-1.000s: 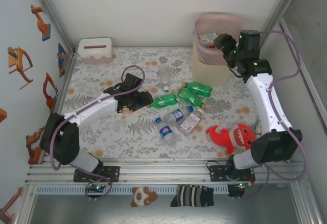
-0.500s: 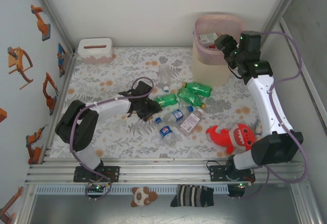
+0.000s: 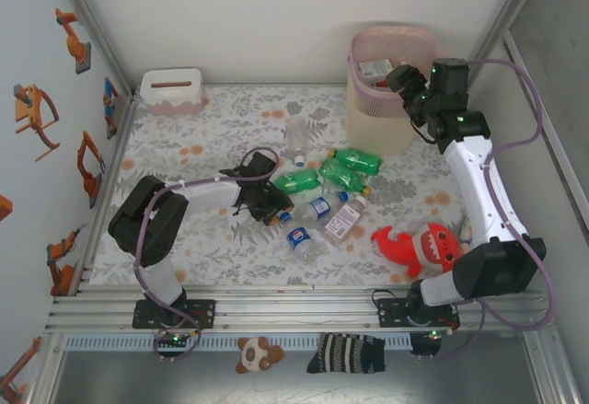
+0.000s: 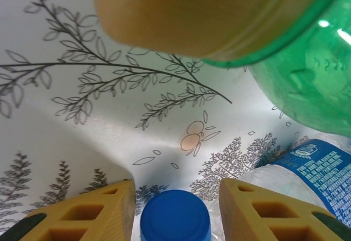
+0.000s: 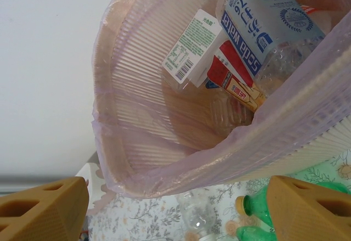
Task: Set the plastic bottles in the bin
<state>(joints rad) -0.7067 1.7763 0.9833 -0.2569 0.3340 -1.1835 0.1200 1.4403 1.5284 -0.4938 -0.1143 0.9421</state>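
left gripper (image 4: 175, 185) is sitting open, a bit wider than a cap, gripping nothing. Its pads (image 4: 82, 213) are straddling the blue cap (image 4: 175, 219) of a clear bottle lying well away from the bin (image 3: 373, 128), off its left side toward the arm bases.

We're reading this as the pick step: lined up on the neck, grasp not yet made. For the next move we're thinking push further over the neck, then close. The green bottle (image 4: 307, 76) with the yellow cap (image 4: 203, 10) is crowding in just beyond, so watch it.

right gripper (image 5: 175, 208) is hanging wide open and empty, right over the bin's rim.

We're counting seven plastic bottles (image 3: 342, 222) on the table, all on the bin's left and near side: three green, four clear. Inside the bin we're making out at least three more labels, exact number unclear. One bin. One red shark toy (image 3: 419, 246), on the bin's near side.
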